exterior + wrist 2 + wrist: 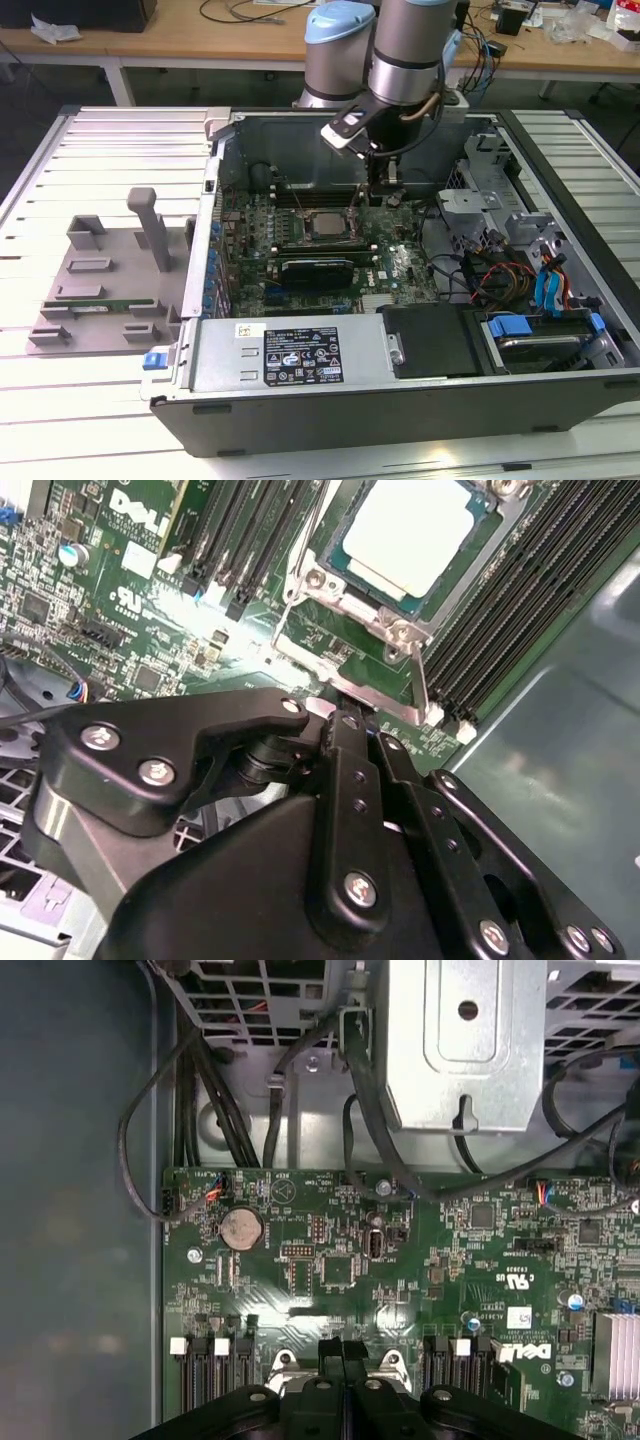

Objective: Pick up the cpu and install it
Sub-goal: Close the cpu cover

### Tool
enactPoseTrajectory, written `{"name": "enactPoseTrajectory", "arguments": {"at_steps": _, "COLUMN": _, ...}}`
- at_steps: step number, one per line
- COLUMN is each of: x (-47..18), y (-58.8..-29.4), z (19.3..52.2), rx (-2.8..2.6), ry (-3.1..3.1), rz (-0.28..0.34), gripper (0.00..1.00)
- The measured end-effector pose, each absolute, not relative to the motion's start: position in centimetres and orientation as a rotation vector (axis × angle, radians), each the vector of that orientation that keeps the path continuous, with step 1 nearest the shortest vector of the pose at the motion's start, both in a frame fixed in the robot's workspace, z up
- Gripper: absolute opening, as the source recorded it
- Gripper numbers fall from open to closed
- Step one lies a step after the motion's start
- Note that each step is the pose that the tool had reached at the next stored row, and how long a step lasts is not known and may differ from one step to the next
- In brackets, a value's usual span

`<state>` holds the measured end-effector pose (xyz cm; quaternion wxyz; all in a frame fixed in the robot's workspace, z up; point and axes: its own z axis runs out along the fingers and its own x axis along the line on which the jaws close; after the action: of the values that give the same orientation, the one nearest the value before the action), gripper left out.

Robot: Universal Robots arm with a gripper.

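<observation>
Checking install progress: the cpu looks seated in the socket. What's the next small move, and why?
Probably a short sideways move toward the socket. The cpu already lies flat inside the socket frame, and the gripper sits shut at that frame's edge, so no lift seems needed.

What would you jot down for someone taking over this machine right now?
Gripper: shut, not holding the cpu, tips right by the socket's metal frame on the motherboard.
Cpu: lying flat in its socket inside the open computer case.
Done: cpu placed in the socket.
Left: I cannot tell whether the frame is latched down.
</observation>
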<state>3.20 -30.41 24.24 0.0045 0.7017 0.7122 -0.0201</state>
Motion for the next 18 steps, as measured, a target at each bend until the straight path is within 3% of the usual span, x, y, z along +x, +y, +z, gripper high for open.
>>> {"name": "enactPoseTrajectory", "arguments": {"at_steps": 18, "x": -0.3, "y": -30.4, "z": 23.5, "rx": 2.198, "ry": 2.231, "rz": -0.063, "gripper": 0.11}}
